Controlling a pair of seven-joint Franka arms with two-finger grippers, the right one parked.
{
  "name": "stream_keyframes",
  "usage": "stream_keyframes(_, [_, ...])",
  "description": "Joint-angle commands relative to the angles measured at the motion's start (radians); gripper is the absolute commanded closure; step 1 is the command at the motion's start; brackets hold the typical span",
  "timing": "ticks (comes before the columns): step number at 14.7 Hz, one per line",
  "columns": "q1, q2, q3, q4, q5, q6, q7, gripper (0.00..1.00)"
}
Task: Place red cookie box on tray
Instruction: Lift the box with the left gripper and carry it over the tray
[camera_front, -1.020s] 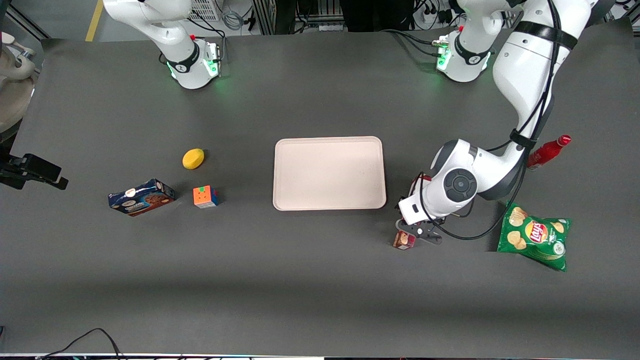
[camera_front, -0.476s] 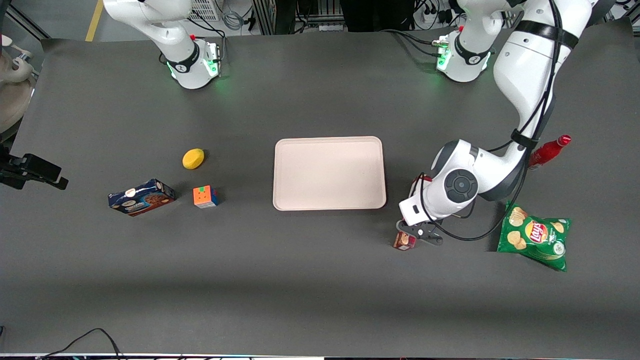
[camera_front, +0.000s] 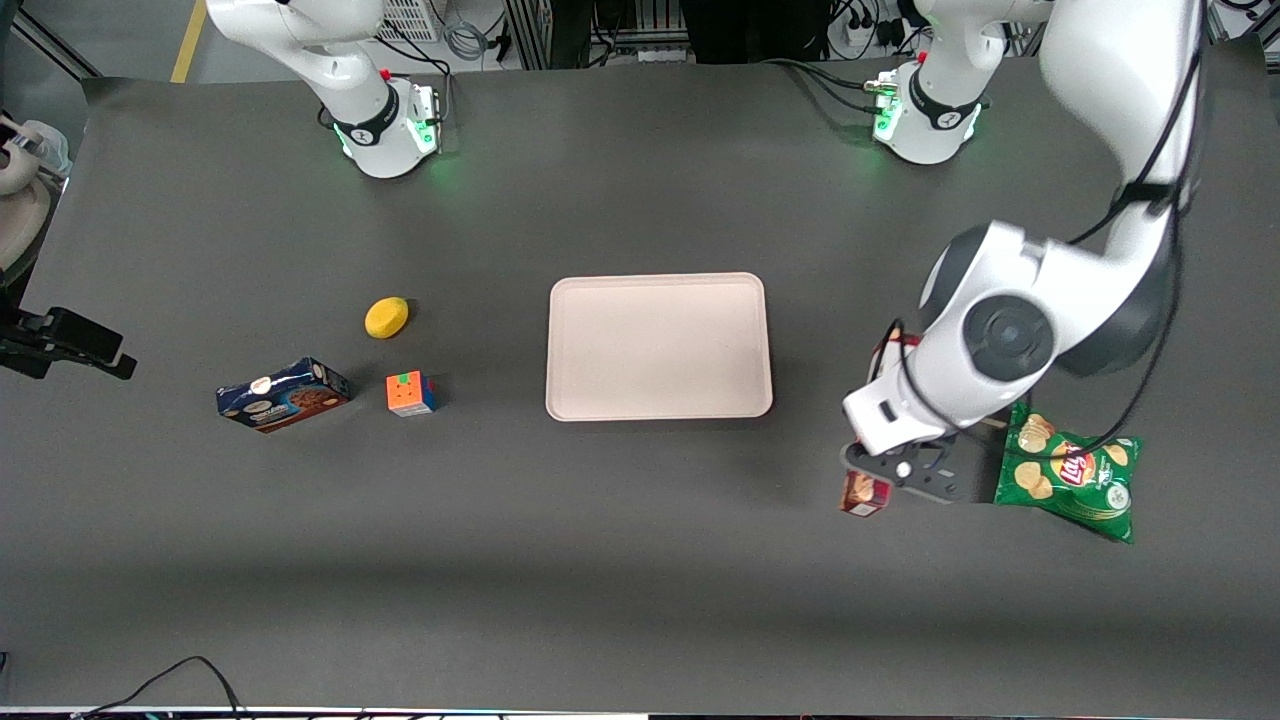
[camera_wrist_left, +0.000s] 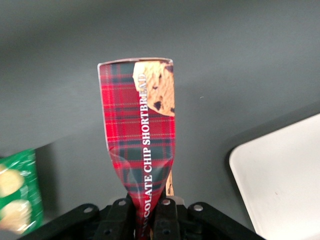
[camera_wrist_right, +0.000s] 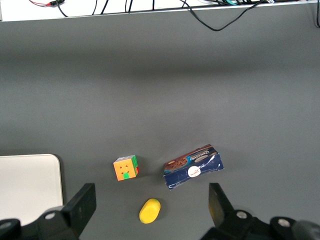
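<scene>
Red plaid cardboard, the long slim red cookie box (camera_wrist_left: 141, 135) hangs clamped in the left arm's end effector (camera_wrist_left: 145, 210), lifted clear of the dark worktop (camera_front: 600, 560). The pale beige rectangular tray (camera_front: 660, 345) lies well to one side; carry level, lower flat inside its rim. Compared with a second ago, arm and box sit higher.

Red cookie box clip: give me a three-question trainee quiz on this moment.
1. True or false: the red cookie box already lies on the tray.
2. What is the gripper shut on? A) chip bag B) red cookie box C) puzzle cube
3. Fill in: the green chip bag lies toward the ____ arm's end of the table.

Key: 1 false, the gripper holds it above the table beside the tray; 2 B; 3 working.
</scene>
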Motion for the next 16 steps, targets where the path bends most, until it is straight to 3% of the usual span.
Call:
stream_keyframes(1, [-0.009, -0.126, -0.019, 0.030, -0.013, -0.149, -0.053, 1.00])
stream_keyframes(4, [-0.004, -0.211, -0.039, 0.037, -0.065, -0.251, -0.141, 1.00])
stream_keyframes(7, [-0.004, -0.214, -0.043, 0.071, -0.110, -0.303, -0.164, 0.99])
stream_keyframes(9, [-0.007, -0.213, -0.103, 0.062, -0.144, -0.297, -0.360, 0.98])
stream_keyframes(11, [-0.009, -0.200, -0.209, 0.042, -0.116, -0.273, -0.548, 0.98])
stream_keyframes(14, [-0.009, -0.213, -0.331, -0.140, -0.096, -0.091, -0.716, 0.98])
stream_keyframes(16, [-0.009, -0.211, -0.393, -0.263, -0.015, 0.038, -0.756, 0.98])
